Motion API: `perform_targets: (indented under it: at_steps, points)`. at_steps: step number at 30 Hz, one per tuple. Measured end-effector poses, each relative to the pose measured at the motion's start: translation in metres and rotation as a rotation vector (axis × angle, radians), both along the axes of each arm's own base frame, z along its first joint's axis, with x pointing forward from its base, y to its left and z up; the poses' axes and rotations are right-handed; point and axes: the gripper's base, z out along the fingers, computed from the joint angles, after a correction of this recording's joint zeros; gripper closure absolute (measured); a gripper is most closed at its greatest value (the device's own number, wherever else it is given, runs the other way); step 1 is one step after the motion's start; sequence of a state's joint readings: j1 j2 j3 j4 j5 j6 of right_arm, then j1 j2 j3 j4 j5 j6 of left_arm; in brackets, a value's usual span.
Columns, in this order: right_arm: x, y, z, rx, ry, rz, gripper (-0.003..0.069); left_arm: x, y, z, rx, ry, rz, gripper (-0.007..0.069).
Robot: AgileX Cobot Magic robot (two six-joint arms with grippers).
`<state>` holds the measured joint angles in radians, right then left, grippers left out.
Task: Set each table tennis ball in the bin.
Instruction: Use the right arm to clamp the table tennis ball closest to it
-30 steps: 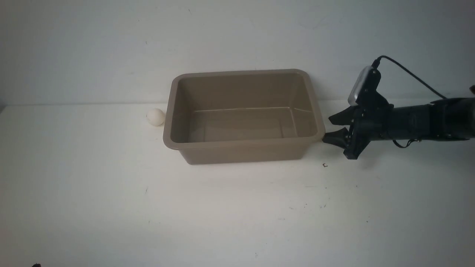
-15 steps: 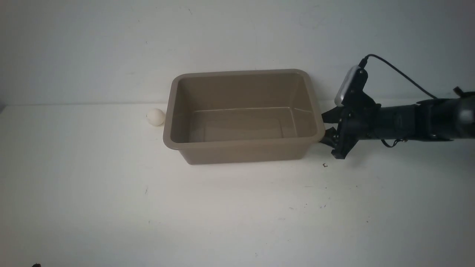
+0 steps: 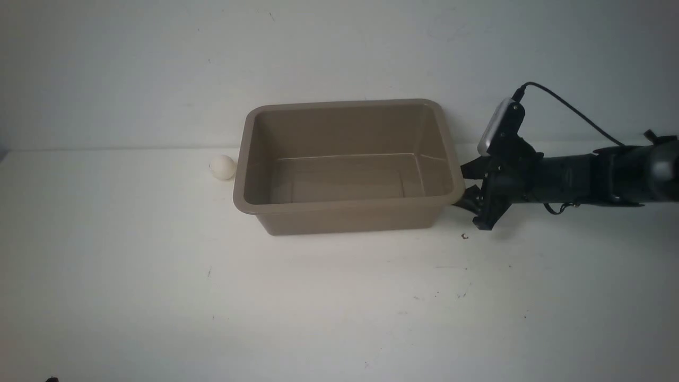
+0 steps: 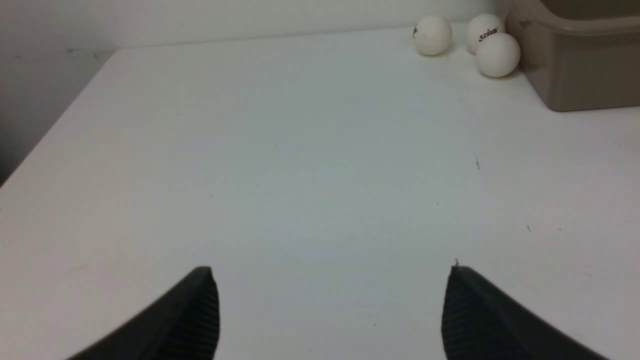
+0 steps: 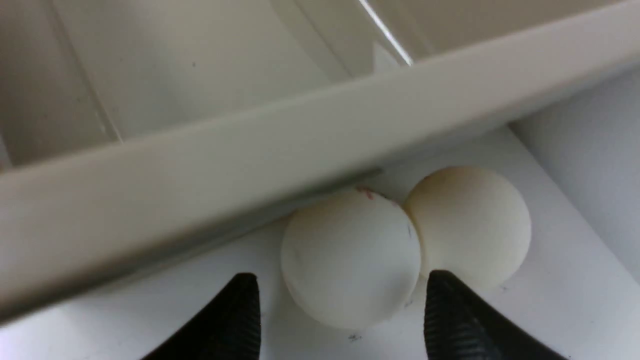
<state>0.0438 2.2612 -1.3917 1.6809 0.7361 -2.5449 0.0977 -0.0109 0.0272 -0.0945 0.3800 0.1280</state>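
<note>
Beside the bin [image 5: 300,135] rim, ball [image 5: 350,260] within spread right end effector [image 5: 342,275].

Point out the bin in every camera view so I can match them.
Front view: the bin stands mid-table, centre of the picture.
Left wrist view: the bin's corner shows far off, three table tennis balls beside it.
Right wrist view: the bin's rim runs close across, two table tennis balls just outside it.
Shared landmark: the white table.

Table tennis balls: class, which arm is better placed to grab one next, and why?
Right: the right claw, open, brackets a ball beside the bin; the left claw, also open, sits far from three other balls.
</note>
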Motion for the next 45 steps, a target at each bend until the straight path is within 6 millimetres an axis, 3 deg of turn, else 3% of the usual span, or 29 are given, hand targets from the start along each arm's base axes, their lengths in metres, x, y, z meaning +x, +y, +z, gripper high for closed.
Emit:
perform_targets:
  at_steps: [10,29,34,38,40,45]
  points:
    - [0.001,0.000,-0.011,0.000,0.000,0.005,0.0251,0.000,0.000,0.000,0.000,0.000,0.000,0.0083]
    - [0.010,0.003,-0.014,0.034,-0.015,0.023,0.0251,0.000,0.000,0.000,0.000,0.000,0.000,0.0083]
    - [0.010,0.003,-0.015,0.033,-0.016,0.024,0.0304,0.000,0.000,0.000,0.000,0.000,0.000,0.0083]
    - [0.010,0.003,-0.015,0.032,-0.016,0.025,0.0304,0.000,0.000,0.000,0.000,0.000,0.000,0.0083]
    - [0.010,0.003,-0.011,0.031,-0.022,0.029,0.0304,0.000,0.000,0.000,0.000,0.000,0.000,0.0083]
    - [0.011,-0.003,0.019,-0.017,-0.066,0.002,0.0304,0.000,0.000,0.000,0.000,0.000,0.000,0.0083]
